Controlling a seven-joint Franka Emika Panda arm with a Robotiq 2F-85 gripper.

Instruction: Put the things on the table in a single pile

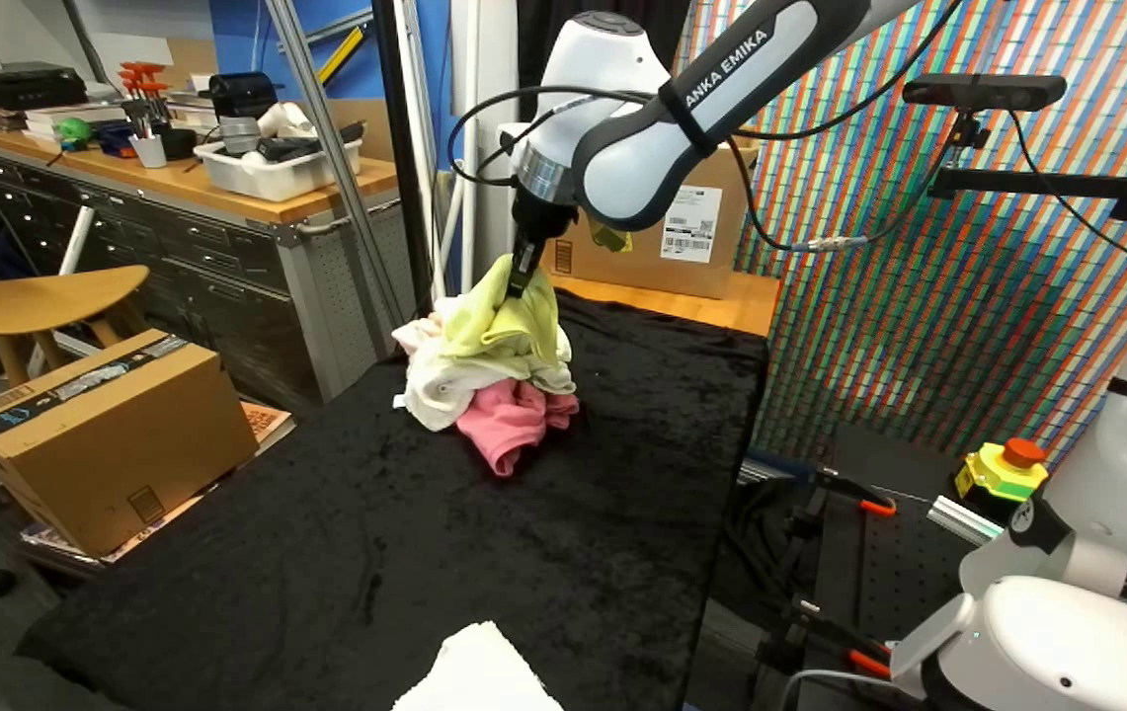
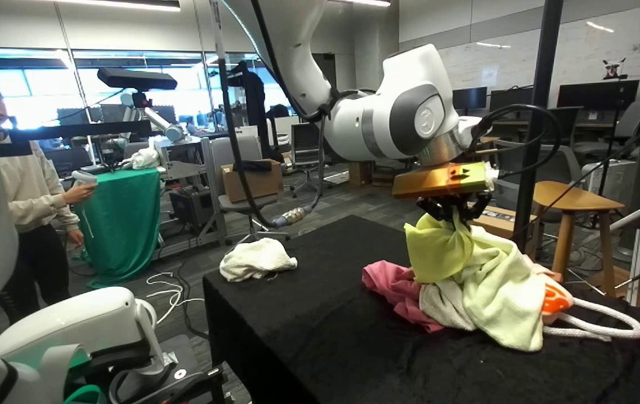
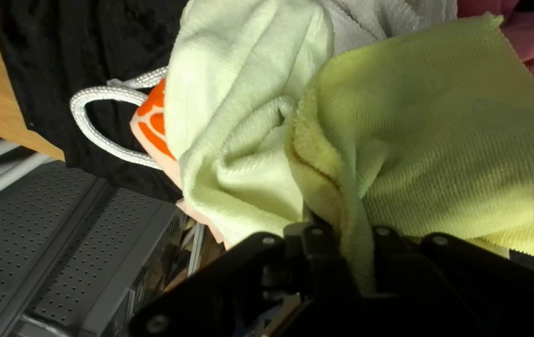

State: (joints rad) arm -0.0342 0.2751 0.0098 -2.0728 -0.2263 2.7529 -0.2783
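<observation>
Tabletop [image 1: 375, 553]: wide, draped in black, soft-napped cloth; carries all the cloths below.
Taped box [image 1: 109, 444]: brown cardboard, flaps closed, contents hidden; sits beside the tabletop.
Labelled box [image 1: 622, 272]: brown cardboard, on wood beyond the black drape; contents not visible.
Pile [image 2: 499, 292]: rounded mound on the tabletop, white and pale yellow-green folds, plush-looking, pink at its base.
White bin [image 1: 267, 181]: on the wood-topped cabinet [image 1: 168, 178]; holds jumbled gray, black and white items.
Yellow-green cloth [image 3: 435, 121]: fine-ribbed, stitched edge; gathered at its top, hanging against the pile.
White cloth [image 2: 258, 259]: nubby crumpled lump near the tabletop's edge, well apart from the pile.
Pink cloth [image 2: 392, 286]: smooth, rumpled, low on the pile.
Claw [image 3: 348, 234]: black, narrowed on a fold of the yellow-green cloth, above the pile.
Peach cloth [image 2: 556, 297]: orange print, peeking from the pile.
Rope loop [image 3: 107, 92]: white, braided, beside the peach cloth.
White cup [image 1: 150, 150]: tools standing in it.
</observation>
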